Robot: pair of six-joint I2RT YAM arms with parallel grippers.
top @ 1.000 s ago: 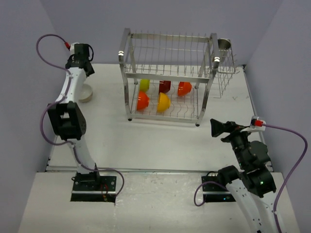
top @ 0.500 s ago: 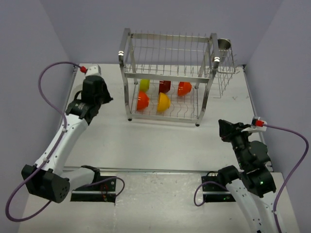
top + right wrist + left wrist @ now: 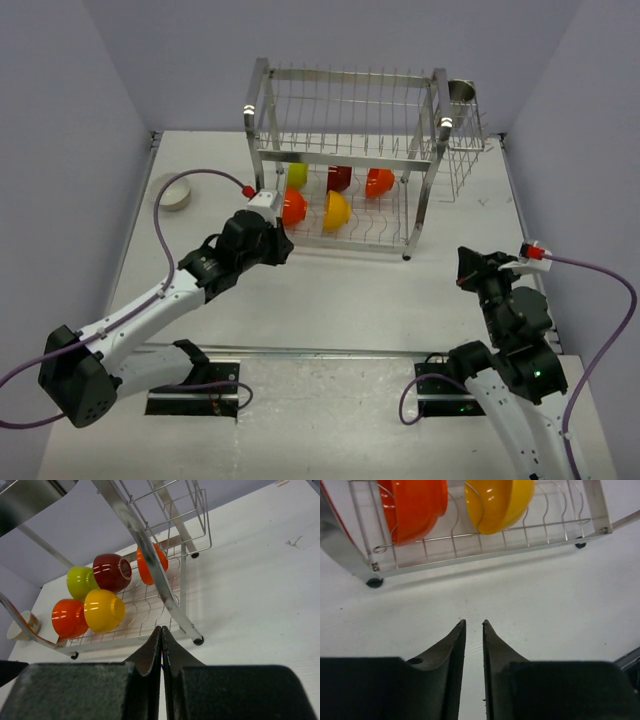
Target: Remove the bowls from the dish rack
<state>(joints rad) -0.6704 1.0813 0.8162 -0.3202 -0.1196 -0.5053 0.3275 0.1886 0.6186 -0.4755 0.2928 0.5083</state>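
Worktop (image 3: 330,290), pale and flat, carries the dish rack (image 3: 345,160) toward its far side, a two-tier frame of shiny steel wire with tubular posts. On the rack's lower tier five bowls stand on edge between the wires. The rear row holds the lime-green bowl (image 3: 297,175) at the left, the dark red bowl (image 3: 339,178) in the middle and the orange-red bowl (image 3: 379,182) at the right. The front row holds the orange bowl (image 3: 293,207) and, just beside it on its right, the yellow bowl (image 3: 336,211). The whitish bowl (image 3: 175,192) lies on the worktop by the left wall, well apart from the rack. A metal cup (image 3: 461,91) sits at the top of the side basket (image 3: 463,155), which hangs on the rack's right end. The left hand (image 3: 473,622) is well above the worktop near the rack's front-left foot, aimed at the lower tier. Its wrist view shows a strip of bare worktop between the fingertips and the rack, with the orange and yellow bowls ahead. Its two fingers stand a narrow gap apart and nothing is between them. The right hand (image 3: 161,628) is near the worktop's right edge, in front of the rack's right end and well apart from it, pointing toward the rack. Its fingers are pressed together along their length and hold nothing.
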